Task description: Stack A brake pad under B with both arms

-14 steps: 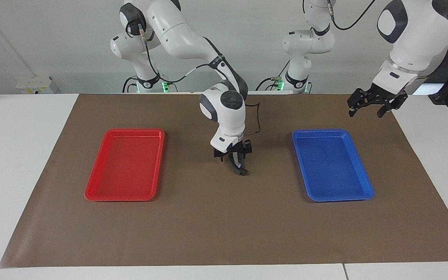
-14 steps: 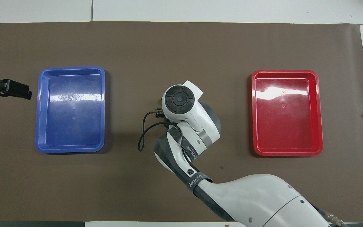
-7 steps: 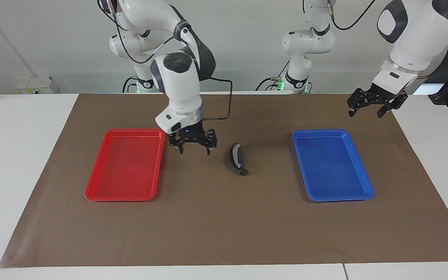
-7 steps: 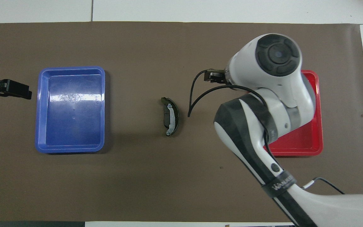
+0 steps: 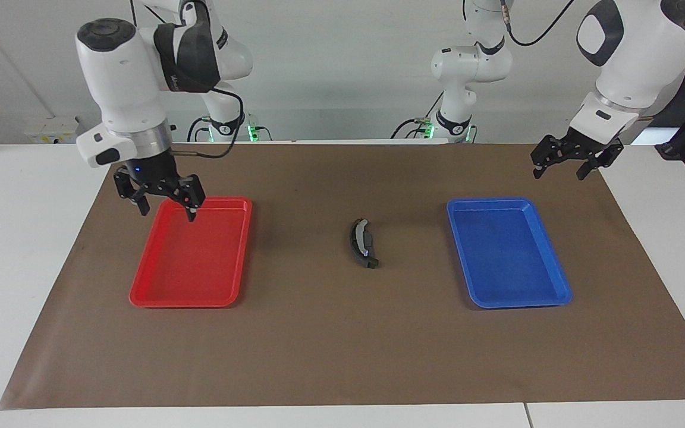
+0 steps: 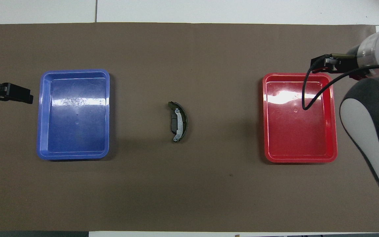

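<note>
The curved black pad B with its pale grey rim lies on the mat midway between the two trays; it also shows in the overhead view. The short dark-grey pad A lies under it, and only a flat dark edge shows on the side toward the left arm's end. My right gripper is open and empty, up in the air over the red tray's corner. My left gripper is open and empty, and waits in the air over the mat beside the blue tray; it also shows in the overhead view.
An empty red tray lies toward the right arm's end, and an empty blue tray toward the left arm's end. A brown mat covers the white table.
My right gripper has left pad B in the middle, risen, and swung away to over the red tray. The pads stay put. The left arm has not moved.
</note>
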Motion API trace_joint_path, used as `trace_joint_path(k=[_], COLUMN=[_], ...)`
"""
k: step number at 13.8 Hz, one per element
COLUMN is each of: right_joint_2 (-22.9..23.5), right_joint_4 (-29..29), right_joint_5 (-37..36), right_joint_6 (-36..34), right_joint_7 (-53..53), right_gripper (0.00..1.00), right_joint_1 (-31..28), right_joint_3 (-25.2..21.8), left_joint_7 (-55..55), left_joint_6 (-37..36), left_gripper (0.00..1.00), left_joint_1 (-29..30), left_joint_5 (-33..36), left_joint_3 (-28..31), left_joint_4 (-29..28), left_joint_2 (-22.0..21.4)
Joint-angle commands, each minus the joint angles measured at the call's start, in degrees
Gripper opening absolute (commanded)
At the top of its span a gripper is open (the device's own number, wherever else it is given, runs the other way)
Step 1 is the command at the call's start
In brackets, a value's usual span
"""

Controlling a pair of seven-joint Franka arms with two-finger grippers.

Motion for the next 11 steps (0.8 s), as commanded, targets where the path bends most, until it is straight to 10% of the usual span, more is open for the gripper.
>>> trace_joint_path(k=[1, 11], right_joint_2=[-2.90, -4.84], right_joint_4=[1.14, 2.82], right_joint_5=[0.88, 6.07], right_joint_6=[-7.54, -19.61], right_joint_7=[-2.68, -4.70], right_gripper=[1.00, 1.00], right_joint_1=[-2.86, -0.41], right_joint_3=[1.00, -6.29], left_joint_7=[0.38, 0.38], left_joint_6=[0.30, 0.30], left_gripper=[1.00, 1.00], left_joint_1=[0.48, 0.48], left_joint_5=[0.10, 0.10], left_joint_3=[-0.11, -0.11], left_joint_4=[-1.24, -1.24], left_joint_2=[-1.09, -1.09])
